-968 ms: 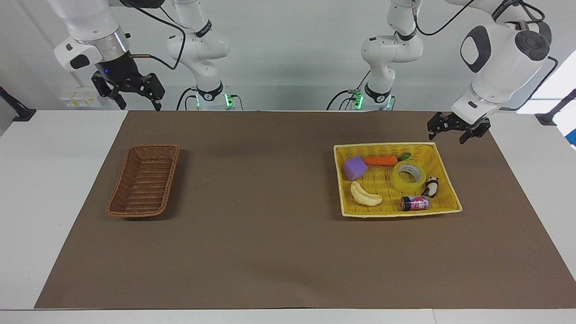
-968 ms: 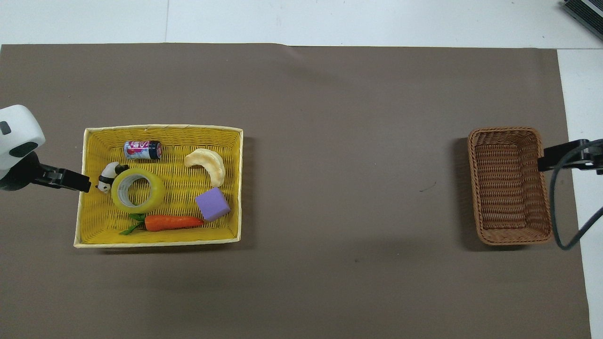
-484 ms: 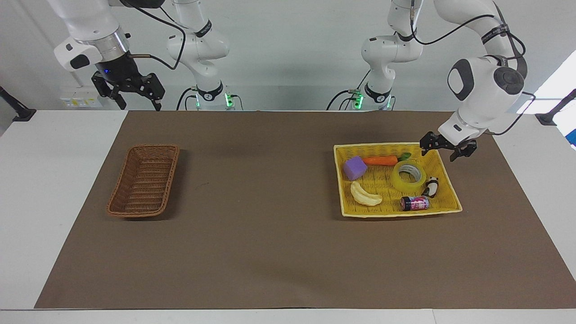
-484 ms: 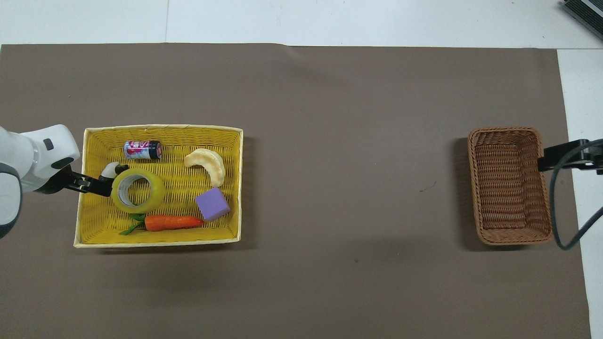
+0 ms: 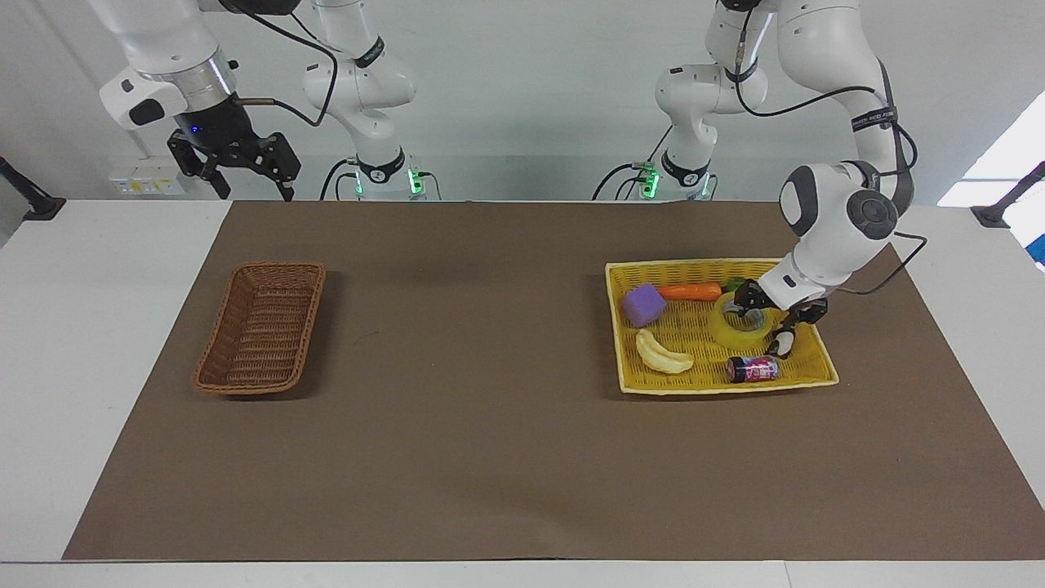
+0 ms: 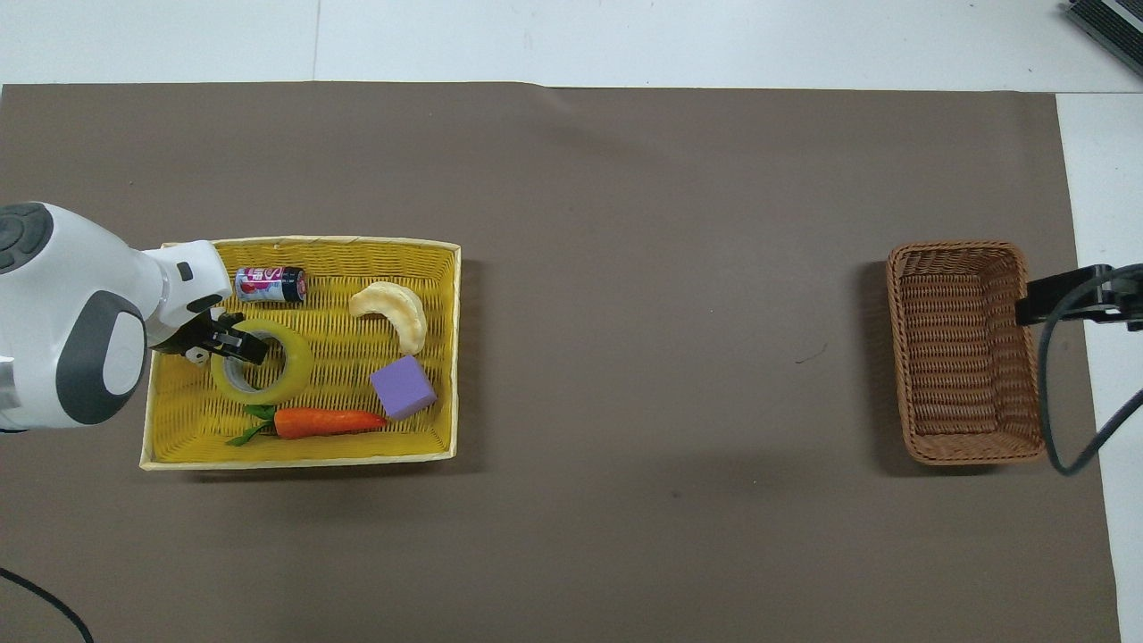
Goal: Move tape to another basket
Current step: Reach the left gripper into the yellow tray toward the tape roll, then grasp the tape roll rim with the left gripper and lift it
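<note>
Right hand [image 5: 237,167] waits up high above the table edge near the robots, fingers spread, holding nothing. Carrot [image 6: 323,421], purple block [image 6: 403,387], then tape [image 6: 277,371] lying flat in the yellow tray [image 6: 304,460] – core up, so the wall can be pinched. Left hand [image 5: 767,320] is down at the roll w/ one finger in the core, one outside; can't tell if it grips yet. Brown basket [image 6: 966,348] sits at the right arm's end – drop spot.

We see the tape [image 5: 740,323] hemmed in inside the yellow tray [image 5: 718,384]: carrot [image 5: 690,291] nearer the robots, panda figure [image 5: 784,343] and can [image 5: 753,369] just beside it. Between tray and basket [image 5: 261,327], bare mat [image 5: 465,327].
</note>
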Controlling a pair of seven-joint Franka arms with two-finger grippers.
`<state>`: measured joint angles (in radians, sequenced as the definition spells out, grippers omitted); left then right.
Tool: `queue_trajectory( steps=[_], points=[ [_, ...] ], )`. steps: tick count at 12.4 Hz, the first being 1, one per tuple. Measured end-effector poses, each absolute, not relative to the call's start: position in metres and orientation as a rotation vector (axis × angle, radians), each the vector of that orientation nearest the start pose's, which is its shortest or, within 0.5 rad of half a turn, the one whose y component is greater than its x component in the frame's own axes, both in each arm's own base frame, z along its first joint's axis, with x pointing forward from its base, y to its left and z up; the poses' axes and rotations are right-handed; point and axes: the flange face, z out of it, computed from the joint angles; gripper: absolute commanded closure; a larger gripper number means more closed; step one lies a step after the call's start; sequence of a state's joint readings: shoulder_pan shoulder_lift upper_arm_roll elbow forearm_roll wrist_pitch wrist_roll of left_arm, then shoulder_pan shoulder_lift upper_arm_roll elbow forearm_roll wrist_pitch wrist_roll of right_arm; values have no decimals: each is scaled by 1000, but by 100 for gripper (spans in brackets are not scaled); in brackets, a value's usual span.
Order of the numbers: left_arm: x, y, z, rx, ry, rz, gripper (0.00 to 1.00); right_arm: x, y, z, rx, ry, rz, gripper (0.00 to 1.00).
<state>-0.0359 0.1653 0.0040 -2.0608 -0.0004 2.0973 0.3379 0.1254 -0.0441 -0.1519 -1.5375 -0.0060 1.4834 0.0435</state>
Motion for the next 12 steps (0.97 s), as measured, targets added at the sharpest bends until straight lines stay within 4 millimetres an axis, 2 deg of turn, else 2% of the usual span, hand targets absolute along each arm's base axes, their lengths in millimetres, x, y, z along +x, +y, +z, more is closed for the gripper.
queue_trajectory(
  steps=[1, 2, 4, 6, 8, 9, 12],
  points=[
    [560, -17, 339, -3097, 602, 204, 71, 532, -18, 656, -3139, 112, 16, 0],
    [558, -16, 332, -3094, 624, 205, 97, 531, -18, 656, -3139, 115, 19, 0],
    [553, -11, 321, -3092, 636, 220, 100, 530, -17, 657, -3139, 112, 28, 0],
    [553, -11, 321, -3092, 640, 217, 100, 530, -15, 657, -3131, 146, 27, 0],
    [555, -12, 326, -3099, 635, 215, 100, 530, -3, 657, -3105, 227, 29, 0],
    [559, -12, 335, -3105, 631, 226, 100, 530, 1, 657, -3103, 244, 29, 0],
    [577, -17, 393, -3109, 641, 213, 100, 530, -6, 657, -3099, 284, 29, 0]
  ],
)
